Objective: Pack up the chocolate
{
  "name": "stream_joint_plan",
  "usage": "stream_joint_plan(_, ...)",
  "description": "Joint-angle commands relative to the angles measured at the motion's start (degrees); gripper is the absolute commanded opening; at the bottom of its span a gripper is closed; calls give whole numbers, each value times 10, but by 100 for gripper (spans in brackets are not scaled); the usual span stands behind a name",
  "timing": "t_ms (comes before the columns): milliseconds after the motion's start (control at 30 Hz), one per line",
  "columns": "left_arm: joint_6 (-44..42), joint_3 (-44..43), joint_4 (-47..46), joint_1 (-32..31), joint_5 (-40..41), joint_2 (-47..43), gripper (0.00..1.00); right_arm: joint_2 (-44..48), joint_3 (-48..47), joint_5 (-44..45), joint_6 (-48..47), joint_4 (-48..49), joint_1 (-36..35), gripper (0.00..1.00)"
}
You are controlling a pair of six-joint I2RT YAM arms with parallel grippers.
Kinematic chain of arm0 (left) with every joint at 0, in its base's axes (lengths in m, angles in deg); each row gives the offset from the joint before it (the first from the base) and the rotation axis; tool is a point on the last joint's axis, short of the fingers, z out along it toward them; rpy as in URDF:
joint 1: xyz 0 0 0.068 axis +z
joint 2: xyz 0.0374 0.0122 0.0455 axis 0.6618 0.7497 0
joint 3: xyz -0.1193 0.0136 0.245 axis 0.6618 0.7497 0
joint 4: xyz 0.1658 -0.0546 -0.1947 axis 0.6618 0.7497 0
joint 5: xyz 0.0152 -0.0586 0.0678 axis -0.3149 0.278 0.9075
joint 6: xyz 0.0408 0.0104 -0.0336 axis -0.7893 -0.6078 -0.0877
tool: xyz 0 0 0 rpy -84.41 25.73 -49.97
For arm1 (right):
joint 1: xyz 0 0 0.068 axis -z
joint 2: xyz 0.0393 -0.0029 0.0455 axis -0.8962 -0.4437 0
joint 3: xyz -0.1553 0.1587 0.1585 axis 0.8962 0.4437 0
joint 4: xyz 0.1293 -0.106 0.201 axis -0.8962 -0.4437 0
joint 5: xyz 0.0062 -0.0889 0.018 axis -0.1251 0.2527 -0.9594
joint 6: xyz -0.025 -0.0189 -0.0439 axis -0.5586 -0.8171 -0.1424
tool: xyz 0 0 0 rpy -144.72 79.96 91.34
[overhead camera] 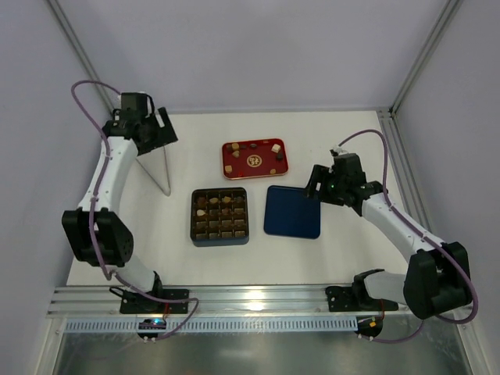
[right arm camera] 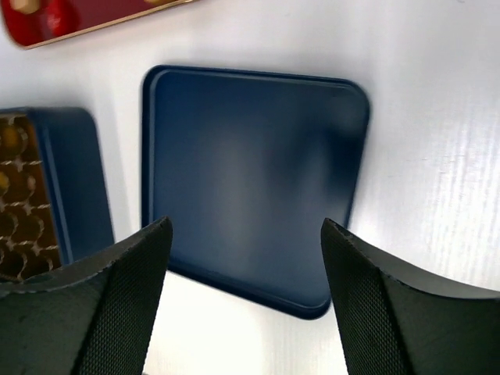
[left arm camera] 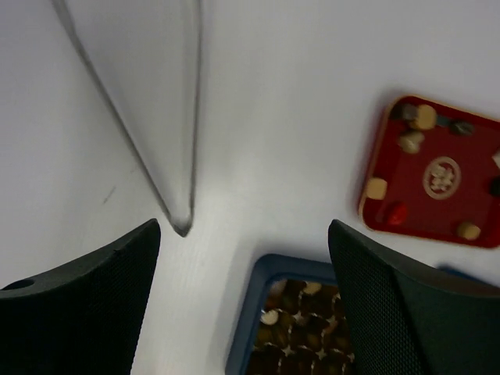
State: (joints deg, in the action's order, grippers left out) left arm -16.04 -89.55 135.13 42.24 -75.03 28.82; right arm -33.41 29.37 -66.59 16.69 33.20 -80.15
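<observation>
Several small chocolate pieces (overhead camera: 251,146) in brown, tan and cream lie on a red tray (overhead camera: 254,170); they show in the left wrist view (left arm camera: 424,116) too. More pieces fill the gridded dark box (overhead camera: 219,216), also seen in the left wrist view (left arm camera: 301,328). The navy lid (overhead camera: 292,212) lies flat right of the box and fills the right wrist view (right arm camera: 250,172). My left gripper (overhead camera: 162,129) is open and empty, high at the far left. My right gripper (overhead camera: 314,183) is open and empty above the lid's right edge.
A pair of thin metal tongs lies left of the box, under the left arm, and shows in the left wrist view (left arm camera: 181,223). The cell's walls close in the table at left, back and right. An aluminium rail (overhead camera: 250,301) runs along the near edge.
</observation>
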Motion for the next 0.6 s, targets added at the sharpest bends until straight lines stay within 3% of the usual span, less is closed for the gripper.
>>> stream_joint_plan(0, 7, 36, -7, -94, -61, -72, 85, -24, 13, 19, 3, -12, 32, 75)
stream_joint_plan(267, 66, 133, -74, -238, -132, -176, 84, -72, 54, 54, 25, 20, 48, 62)
stream_joint_plan(433, 81, 152, -104, -300, -163, -170, 83, -123, 54, 64, 31, 34, 48, 47)
stream_joint_plan(567, 87, 156, -120, -340, -161, -155, 82, -142, 57, 67, 35, 42, 45, 42)
